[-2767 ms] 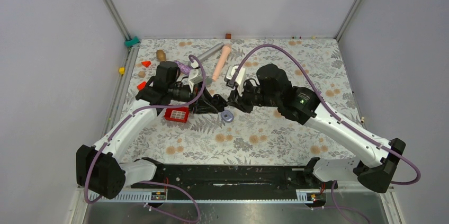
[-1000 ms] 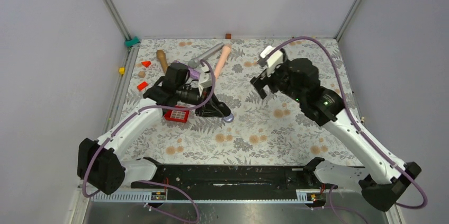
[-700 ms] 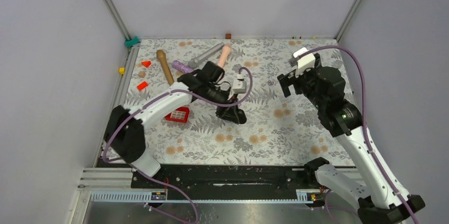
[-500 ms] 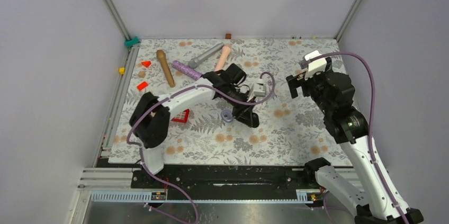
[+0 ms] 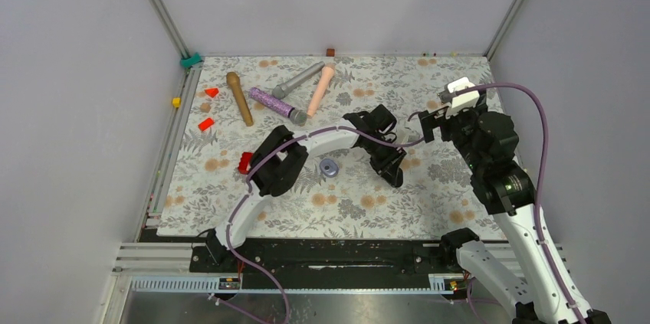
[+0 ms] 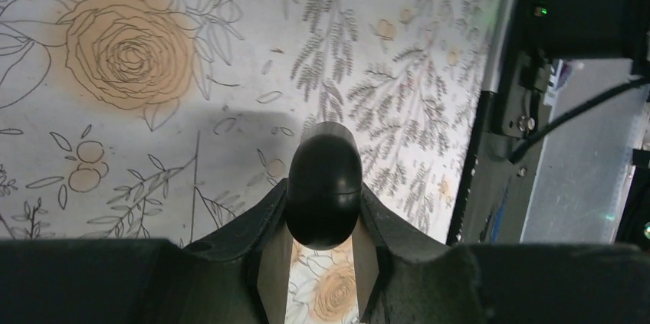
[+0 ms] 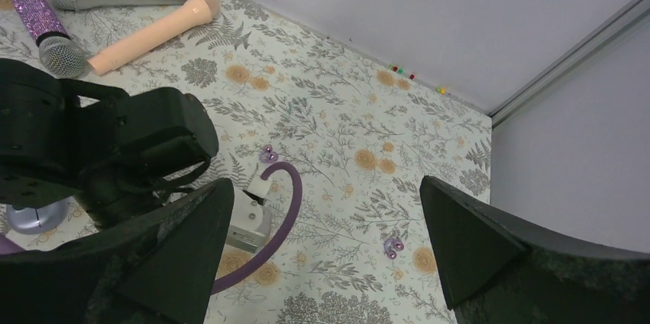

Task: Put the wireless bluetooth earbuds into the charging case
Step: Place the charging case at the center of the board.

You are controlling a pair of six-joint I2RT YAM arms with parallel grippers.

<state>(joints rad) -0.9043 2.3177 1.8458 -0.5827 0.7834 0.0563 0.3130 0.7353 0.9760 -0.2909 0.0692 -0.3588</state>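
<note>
The lavender charging case point(image 5: 330, 168) lies mid-mat; the right wrist view shows its edge point(image 7: 32, 217) behind the left arm. Two tiny lavender buds with pink dots, apparently the earbuds, lie apart on the mat, one point(image 7: 268, 155) by the left arm's cable and one point(image 7: 394, 246) nearer the right gripper. My left gripper point(image 5: 392, 173) has reached right of the case and is shut on a black oval pebble-like object point(image 6: 323, 186), held above the mat. My right gripper point(image 7: 326, 186) hangs wide open and holds nothing, raised at the right point(image 5: 431, 123).
At the back of the mat lie a silver microphone point(image 5: 299, 77), a peach cylinder point(image 5: 322, 88), a purple glitter microphone point(image 5: 274, 103) and a brown stick point(image 5: 239, 98). The left arm's elbow point(image 5: 276, 163) partly covers a red tray point(image 5: 245, 162). Small red blocks point(image 5: 205, 123) sit left.
The left arm has swung right across the mat, from beside the red tray to past the case, still gripping the black object. The right arm has pulled back right and opened its gripper.
</note>
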